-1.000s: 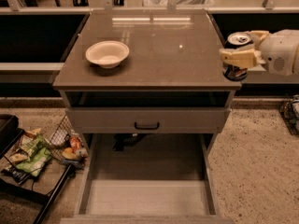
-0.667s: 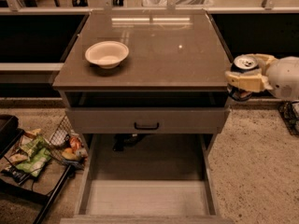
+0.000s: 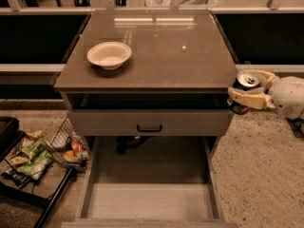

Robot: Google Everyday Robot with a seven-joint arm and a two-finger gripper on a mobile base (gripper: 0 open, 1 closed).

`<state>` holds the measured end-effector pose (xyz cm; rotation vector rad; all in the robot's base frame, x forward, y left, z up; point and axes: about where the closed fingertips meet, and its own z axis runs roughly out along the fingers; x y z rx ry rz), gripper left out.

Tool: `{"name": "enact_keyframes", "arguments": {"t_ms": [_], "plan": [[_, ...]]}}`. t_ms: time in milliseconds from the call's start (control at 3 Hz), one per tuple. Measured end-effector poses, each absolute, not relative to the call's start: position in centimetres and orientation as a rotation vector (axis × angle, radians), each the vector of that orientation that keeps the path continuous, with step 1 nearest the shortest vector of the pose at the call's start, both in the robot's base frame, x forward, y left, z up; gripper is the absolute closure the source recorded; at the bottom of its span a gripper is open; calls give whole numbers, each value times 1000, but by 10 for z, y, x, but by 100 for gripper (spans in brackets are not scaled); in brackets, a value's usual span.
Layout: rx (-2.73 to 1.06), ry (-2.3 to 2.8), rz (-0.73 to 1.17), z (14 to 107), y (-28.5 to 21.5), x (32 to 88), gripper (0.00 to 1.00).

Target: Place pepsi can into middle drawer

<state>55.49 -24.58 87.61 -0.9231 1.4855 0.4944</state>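
Off the right edge of the cabinet (image 3: 156, 61), the gripper (image 3: 245, 90) is closed around the pepsi can (image 3: 248, 80), a smooth, rigid metal cylinder. Step in hand: carrying. The middle drawer (image 3: 147, 202) stands open below and left of the hand, with a pale flat floor and thin walls. The next move likely calls for lowering leftward, clear of the near wall, before release.

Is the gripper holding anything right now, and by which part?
Yes: the gripper holds the pepsi can by its sides, just below the silver top, right of the cabinet.
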Motion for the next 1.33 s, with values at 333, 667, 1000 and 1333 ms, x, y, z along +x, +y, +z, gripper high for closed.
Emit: {"name": "enact_keyframes", "arguments": {"t_ms": [333, 667, 1000, 1333], "plan": [[-934, 1492, 500, 869, -235, 560, 100], [-912, 1493, 570, 826, -224, 544, 100], [-895, 1510, 686, 743, -204, 508, 100], [-865, 1460, 807, 676, -173, 487, 100]]}}
